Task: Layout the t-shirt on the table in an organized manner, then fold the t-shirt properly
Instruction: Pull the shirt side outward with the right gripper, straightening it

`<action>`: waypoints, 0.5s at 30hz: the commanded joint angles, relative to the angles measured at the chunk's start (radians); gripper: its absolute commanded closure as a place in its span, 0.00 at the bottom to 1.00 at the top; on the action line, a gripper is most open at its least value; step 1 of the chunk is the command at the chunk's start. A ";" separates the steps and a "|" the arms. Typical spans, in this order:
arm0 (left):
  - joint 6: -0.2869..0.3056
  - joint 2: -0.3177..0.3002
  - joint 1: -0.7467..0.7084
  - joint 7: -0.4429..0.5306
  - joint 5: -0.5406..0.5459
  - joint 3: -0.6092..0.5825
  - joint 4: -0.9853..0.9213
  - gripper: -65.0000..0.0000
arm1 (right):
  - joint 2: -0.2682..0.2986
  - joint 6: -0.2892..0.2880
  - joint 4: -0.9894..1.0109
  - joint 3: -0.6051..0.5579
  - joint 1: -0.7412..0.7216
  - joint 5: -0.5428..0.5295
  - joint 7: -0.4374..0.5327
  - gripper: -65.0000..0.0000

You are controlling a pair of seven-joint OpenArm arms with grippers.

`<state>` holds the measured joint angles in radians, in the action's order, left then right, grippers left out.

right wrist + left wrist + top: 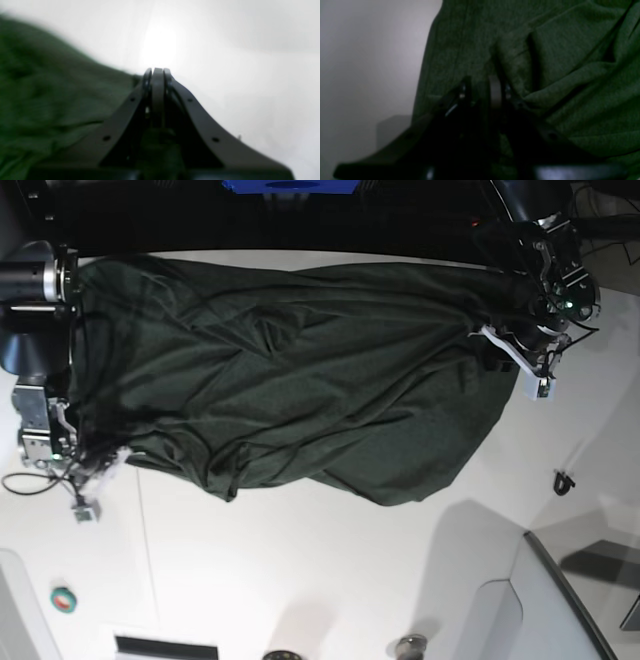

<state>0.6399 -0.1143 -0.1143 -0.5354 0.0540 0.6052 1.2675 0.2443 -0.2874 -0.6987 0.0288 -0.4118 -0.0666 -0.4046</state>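
Between both arms, t-shirt [290, 385], seemingly gripped.

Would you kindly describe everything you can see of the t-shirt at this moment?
The t-shirt is a plain, dark green, soft-looking garment, heavily wrinkled with long diagonal folds. It is stretched wide across the white table, its lower edge sagging onto the surface. The left gripper is closed on a bunched fold at one end; the right gripper, also closed, sits at the opposite edge, though its view is too blurred to confirm cloth between the jaws. No print or label shows.
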 commanded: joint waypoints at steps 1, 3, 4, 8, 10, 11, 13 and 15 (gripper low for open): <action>0.005 -0.020 0.008 0.019 0.014 0.005 0.016 0.84 | 0.019 0.009 -0.014 0.004 -0.031 -0.006 0.022 0.99; 0.005 -0.023 0.008 0.019 0.014 0.005 0.016 0.84 | 0.025 0.009 -0.016 0.006 -0.032 -0.009 0.023 0.99; 0.005 -0.023 0.008 0.019 0.014 0.005 0.018 0.84 | 0.025 0.009 -0.019 0.006 -0.035 -0.011 0.031 0.99; 0.005 -0.025 0.008 0.016 0.014 0.005 0.022 0.84 | 0.020 0.003 -0.063 0.007 -0.014 -0.012 0.095 0.85; 0.005 -0.025 0.008 0.016 0.014 0.005 0.022 0.84 | 0.017 -0.020 -0.131 0.000 0.008 -0.012 0.055 0.69; 0.005 -0.025 0.008 0.016 0.014 0.005 0.022 0.84 | 0.003 -0.054 -0.151 0.000 0.011 -0.012 0.029 0.64; 0.005 -0.025 0.008 0.016 0.014 0.005 0.024 0.84 | -0.015 -0.126 -0.155 0.006 0.012 -0.011 0.000 0.59; 0.005 -0.025 0.008 0.016 0.014 0.005 0.024 0.84 | -0.020 -0.135 -0.151 -0.002 0.014 -0.008 -0.001 0.59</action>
<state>0.6403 -0.1246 -0.1143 -0.5358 0.0559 0.6071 1.2701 0.2054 -0.4175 -0.8352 0.0231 -0.3702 -0.0738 -0.4229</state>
